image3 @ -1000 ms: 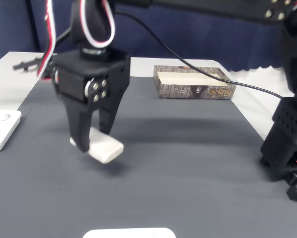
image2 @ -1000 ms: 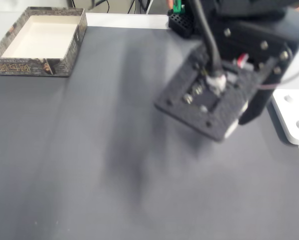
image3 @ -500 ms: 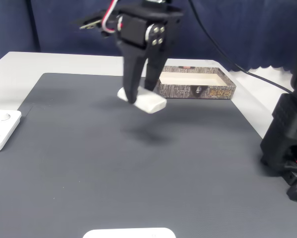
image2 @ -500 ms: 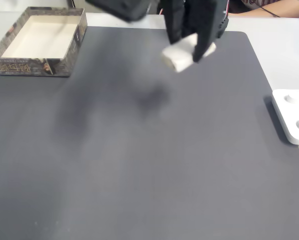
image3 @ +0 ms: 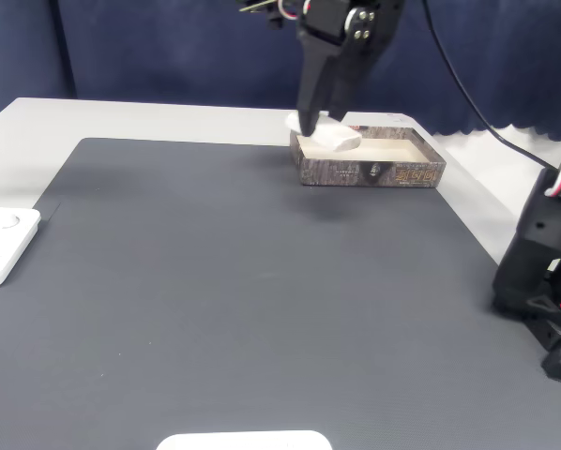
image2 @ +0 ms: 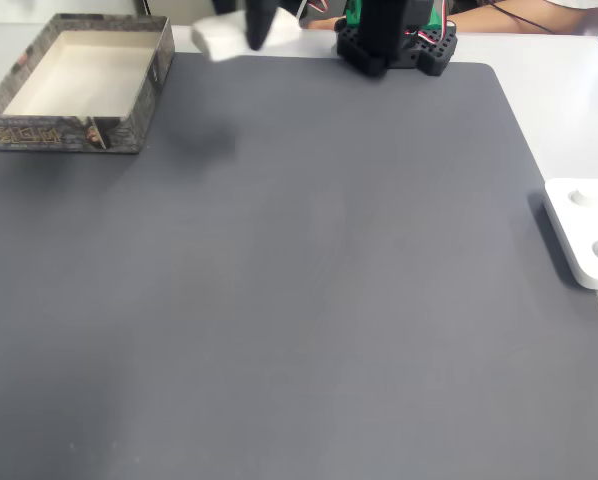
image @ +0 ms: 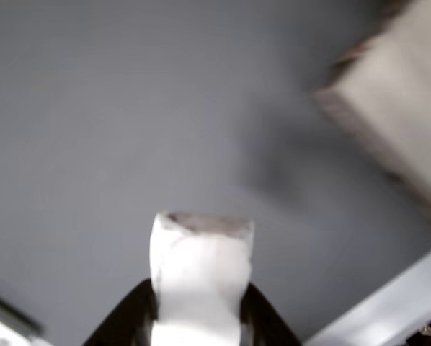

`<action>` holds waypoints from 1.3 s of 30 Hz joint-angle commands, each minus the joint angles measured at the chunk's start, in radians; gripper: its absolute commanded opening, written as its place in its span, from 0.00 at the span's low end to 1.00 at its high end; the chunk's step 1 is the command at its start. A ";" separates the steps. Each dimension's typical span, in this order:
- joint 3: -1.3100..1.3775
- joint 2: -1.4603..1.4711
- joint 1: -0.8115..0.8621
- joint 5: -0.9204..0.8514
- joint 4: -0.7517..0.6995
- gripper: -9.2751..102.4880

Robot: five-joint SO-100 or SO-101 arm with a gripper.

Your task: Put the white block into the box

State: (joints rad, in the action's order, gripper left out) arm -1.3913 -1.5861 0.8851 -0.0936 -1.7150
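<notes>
A: Status?
B: Transport step. End effector (image3: 320, 120) clamped on the white block (image3: 332, 137), held in the air near the box (image3: 421, 173) edge.
A: Next?
B: Probably centre over the box, lower, release.

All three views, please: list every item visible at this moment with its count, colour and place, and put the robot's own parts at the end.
white block: one, white, held in the air between the gripper fingers, short of the box's inside in a fixed view.
box: one, cream inside with a speckled brown-grey rim, far left corner of the mat in a fixed view; nothing in it.
mat: one, dark grey, covering most of the table.
table: one, pale grey-white, showing around the mat.
white devices: two, flat with round dimples, one off the mat's right edge in a fixed view, the other at the mat's left edge in the other fixed view.
gripper: one, black, shut on the white block.
arm base: one, black, far edge of the mat.
</notes>
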 commanded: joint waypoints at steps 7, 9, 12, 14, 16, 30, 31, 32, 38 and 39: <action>0.308 0.207 0.284 0.212 0.012 0.07; 0.385 0.268 0.318 0.227 0.014 0.07; 0.469 0.348 0.353 0.247 0.014 0.07; 0.511 0.391 0.377 0.265 0.012 0.07; 0.537 0.428 0.402 0.291 0.011 0.07; 0.634 0.603 0.523 0.414 0.017 0.07; 0.644 0.612 0.528 0.426 0.017 0.07; 0.650 0.620 0.531 0.428 0.017 0.07; 0.669 0.647 0.528 0.459 0.021 0.07; 0.669 0.649 0.526 0.459 0.025 0.07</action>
State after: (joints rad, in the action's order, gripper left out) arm -0.7885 -0.9219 1.4097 0.3513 -1.7089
